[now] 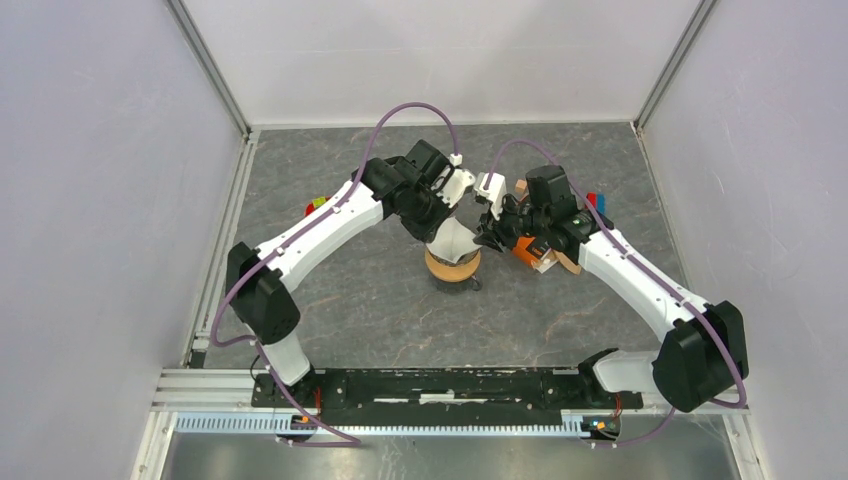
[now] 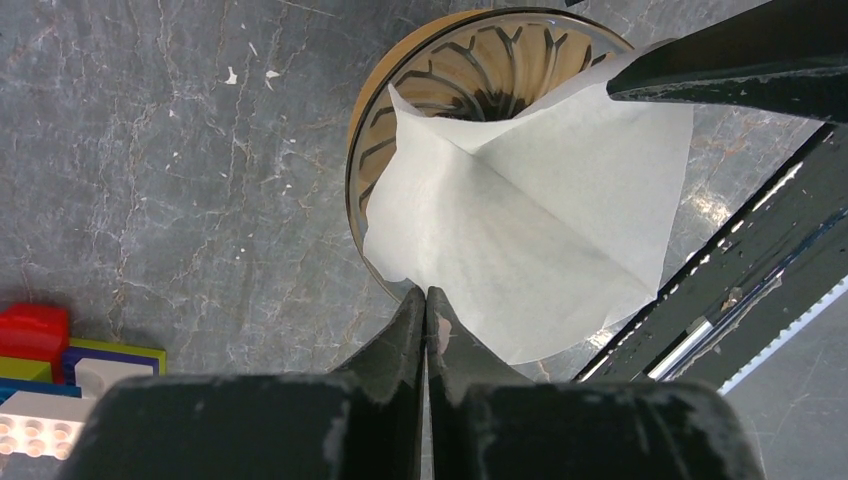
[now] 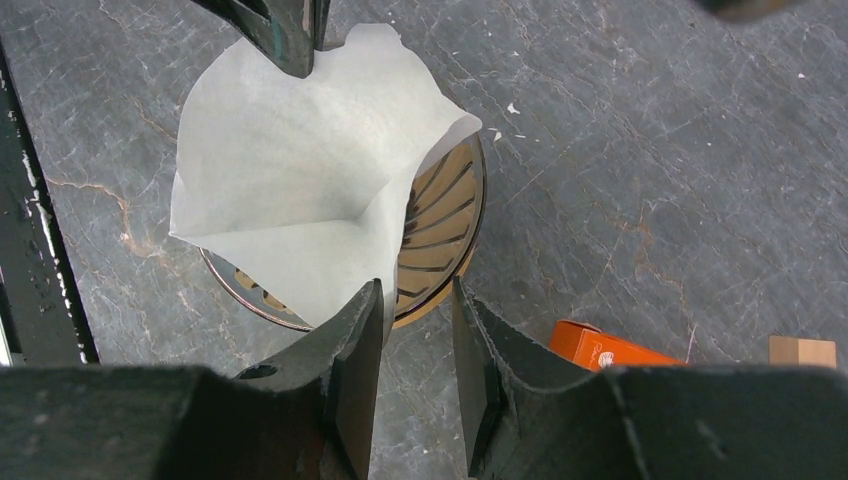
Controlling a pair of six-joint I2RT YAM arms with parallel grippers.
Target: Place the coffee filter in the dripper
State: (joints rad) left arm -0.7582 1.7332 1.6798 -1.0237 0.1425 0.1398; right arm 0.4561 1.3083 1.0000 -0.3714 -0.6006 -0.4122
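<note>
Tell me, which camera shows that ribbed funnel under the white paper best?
The left wrist view: it looks down into the dripper, showing a broad arc of its ribbed wall beyond the coffee filter. The right wrist view shows only a narrower ribbed crescent beside the paper. The top view shows it small and mostly covered.

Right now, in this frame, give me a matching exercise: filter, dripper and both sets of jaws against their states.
1 filter
2 dripper
3 left jaws
4 right jaws

A apart
B white, over part of the rim
C shut on the paper's edge
D ribbed, under the paper

Pairs: 1-B, 2-D, 3-C, 4-A
</note>
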